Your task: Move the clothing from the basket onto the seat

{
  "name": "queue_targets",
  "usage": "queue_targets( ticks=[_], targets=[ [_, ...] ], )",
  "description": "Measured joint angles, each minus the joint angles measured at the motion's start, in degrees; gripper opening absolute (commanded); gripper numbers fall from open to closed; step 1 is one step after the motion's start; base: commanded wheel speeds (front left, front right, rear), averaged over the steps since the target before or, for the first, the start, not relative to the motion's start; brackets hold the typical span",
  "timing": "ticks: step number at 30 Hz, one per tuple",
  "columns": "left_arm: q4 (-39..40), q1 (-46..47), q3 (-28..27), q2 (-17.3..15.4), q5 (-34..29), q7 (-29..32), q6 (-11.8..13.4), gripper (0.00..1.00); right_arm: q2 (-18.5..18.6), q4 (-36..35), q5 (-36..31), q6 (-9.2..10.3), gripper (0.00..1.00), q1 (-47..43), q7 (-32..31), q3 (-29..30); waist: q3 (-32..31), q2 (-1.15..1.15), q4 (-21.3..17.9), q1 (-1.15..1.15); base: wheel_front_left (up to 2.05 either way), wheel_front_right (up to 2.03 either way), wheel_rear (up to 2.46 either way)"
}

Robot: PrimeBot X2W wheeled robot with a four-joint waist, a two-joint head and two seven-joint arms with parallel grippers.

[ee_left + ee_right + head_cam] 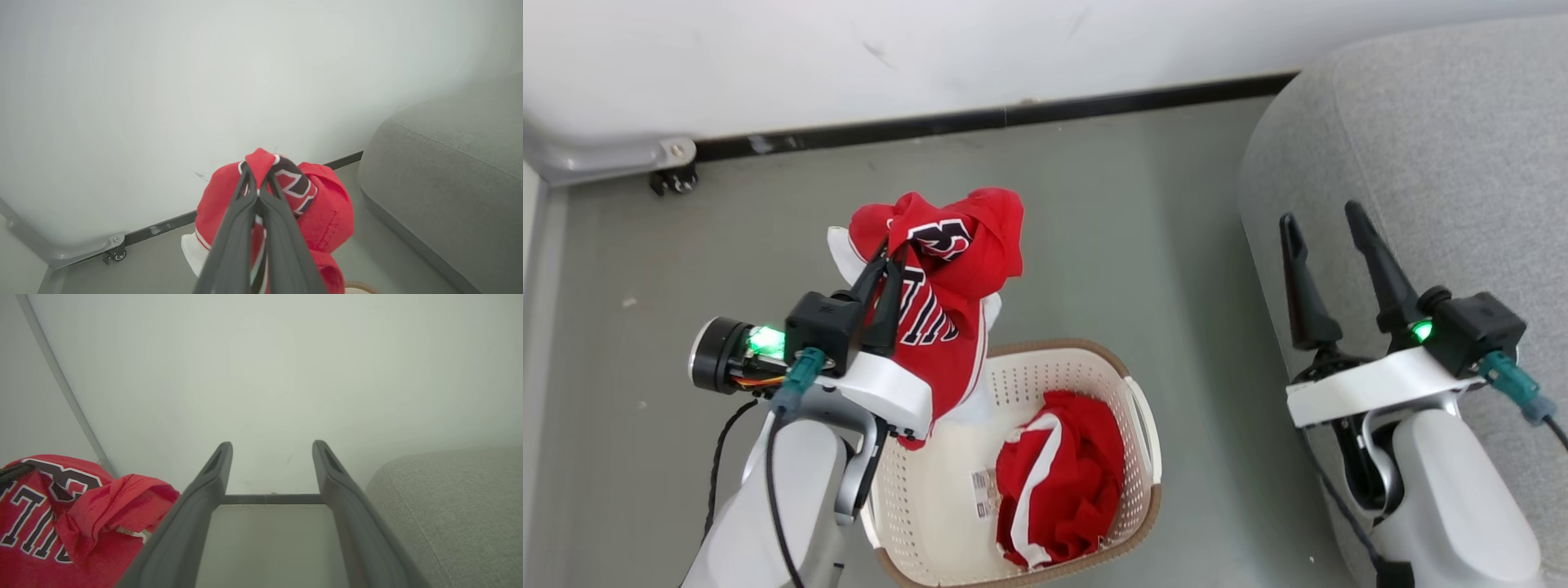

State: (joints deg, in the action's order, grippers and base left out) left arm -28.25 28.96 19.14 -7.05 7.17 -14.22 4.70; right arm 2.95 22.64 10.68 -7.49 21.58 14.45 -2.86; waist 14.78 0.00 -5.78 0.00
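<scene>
Seen from above, a grey floor [1135, 204] meets a white wall [931, 49] along a black baseboard [1013, 114]. A cream-white basket [1054, 347] with perforated sides and a brown rim stands on the floor in the lower middle.

The left fingers [872, 273], long and dark, are clenched together on a red jersey [947, 269] with black-and-white block lettering and white trim. They hold the jersey in the air over the basket's far left corner. It is bunched at the fingertips and hangs down from there towards the basket's left rim. Its lower end passes behind the pale wrist, so it is unclear whether the hem touches the basket. In the left wrist view, red cloth pokes up between the two pressed fingertips.

A second red garment [1070, 482] with white stripes lies crumpled inside the basket. It fills the right half, beside a small label [986, 492] on the basket's bottom.

A large rounded grey fabric seat [1421, 147] takes up the right side, well apart from the lifted jersey and just right of the basket.

The right fingers [1300, 278] are released, spread wide apart and pointing away from the robot. They hover over the seat's left edge. In the right wrist view, floor and wall show between them, with the seat to their right and the lettered jersey at the lower left.
</scene>
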Motion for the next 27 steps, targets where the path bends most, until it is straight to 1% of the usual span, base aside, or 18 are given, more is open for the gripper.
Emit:
queue_targets(
  ticks=[10, 18, 22, 27],
  targets=[
    [2.1, -1.9, -1.0, -0.8, 2.0, 0.0, -1.3, 0.00, 0.2, 1.8, -0.7, 0.00, 1.00, -2.7, 0.0, -3.9, -4.9, 0.00, 0.6, 0.00, 0.00, 0.00, 0.00],
    [4.4, -3.3, -0.6, -1.3, 3.3, 0.1, -3.8, 0.00, 1.1, 2.8, -0.9, 0.00, 1.00, -4.5, -0.5, -6.2, -8.9, 0.00, 0.9, 0.00, 0.00, 0.00, 0.00],
    [5.3, -3.5, -0.4, -1.3, 4.5, 1.0, -4.8, 0.00, 1.3, 3.3, 0.1, 0.00, 1.00, -5.4, -1.6, -9.3, -10.7, 0.00, 1.1, 0.00, 0.00, 0.00, 0.00],
    [6.5, -4.6, 0.5, -1.3, 4.8, 2.2, -5.8, 0.00, 2.7, 3.2, 1.4, 0.00, 1.00, -5.4, -3.8, -15.5, -12.6, 0.00, 1.3, 0.00, 0.00, 0.00, 0.00]
  ],
)
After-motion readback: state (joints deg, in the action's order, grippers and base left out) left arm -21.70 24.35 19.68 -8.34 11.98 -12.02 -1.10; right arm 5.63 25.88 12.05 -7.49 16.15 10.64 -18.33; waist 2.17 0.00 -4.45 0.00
